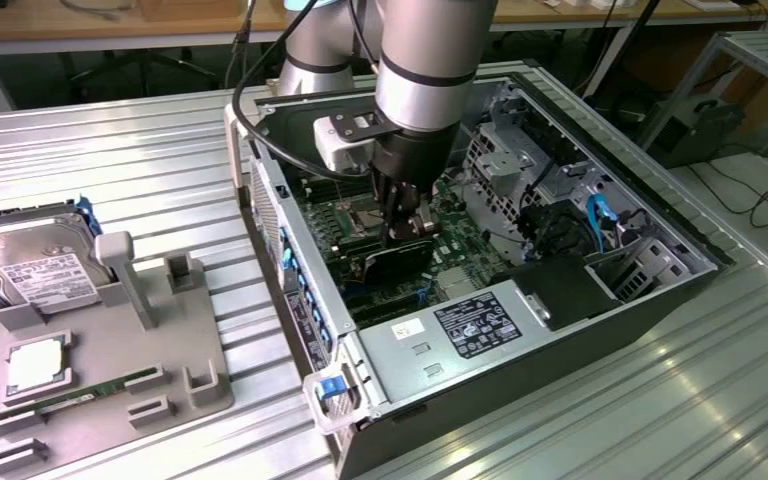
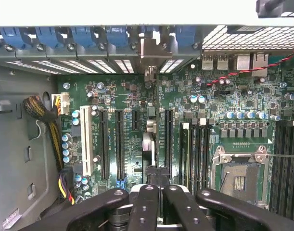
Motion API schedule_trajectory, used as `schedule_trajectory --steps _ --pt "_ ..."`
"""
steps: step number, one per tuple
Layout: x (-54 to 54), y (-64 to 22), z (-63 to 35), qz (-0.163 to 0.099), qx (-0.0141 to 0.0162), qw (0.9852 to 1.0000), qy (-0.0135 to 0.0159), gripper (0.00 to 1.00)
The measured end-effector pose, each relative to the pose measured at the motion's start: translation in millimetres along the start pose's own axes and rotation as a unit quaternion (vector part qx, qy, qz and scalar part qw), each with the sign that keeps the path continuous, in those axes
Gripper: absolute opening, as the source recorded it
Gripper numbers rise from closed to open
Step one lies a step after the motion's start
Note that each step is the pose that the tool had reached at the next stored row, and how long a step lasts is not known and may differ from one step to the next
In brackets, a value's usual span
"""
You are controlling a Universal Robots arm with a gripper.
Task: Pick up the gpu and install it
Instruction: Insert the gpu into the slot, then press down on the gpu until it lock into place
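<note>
While inside case (image 1: pixel 651 290), gpu (image 2: pixel 154 144) edge-on

Exterior view: high, oblique, over open case (image 1: pixel 491 300). Wrist view: close, straight onto motherboard (image 2: pixel 137 125). Shared: motherboard.

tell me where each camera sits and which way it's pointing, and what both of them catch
Exterior view: sits off the arm, above and to one side, looking down at the open computer case on the metal table, with the arm reaching into it and the gray parts holder at the exterior view's left.
Wrist view: rides on the wrist, facing straight onto the motherboard, with the claw and the gpu seen edge-on.
Shared: the motherboard, the claw and the gpu.
</note>
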State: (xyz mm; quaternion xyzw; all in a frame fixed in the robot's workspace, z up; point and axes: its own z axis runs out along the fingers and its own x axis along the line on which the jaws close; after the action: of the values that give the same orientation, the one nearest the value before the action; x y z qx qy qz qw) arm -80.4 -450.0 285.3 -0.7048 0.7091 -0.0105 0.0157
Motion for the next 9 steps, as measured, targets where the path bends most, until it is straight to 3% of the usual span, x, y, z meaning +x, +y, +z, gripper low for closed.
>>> schedule_trajectory --steps 9 --pt "0.0 0.0 0.0 0.0 0.0 1.0 0.0 0.11"
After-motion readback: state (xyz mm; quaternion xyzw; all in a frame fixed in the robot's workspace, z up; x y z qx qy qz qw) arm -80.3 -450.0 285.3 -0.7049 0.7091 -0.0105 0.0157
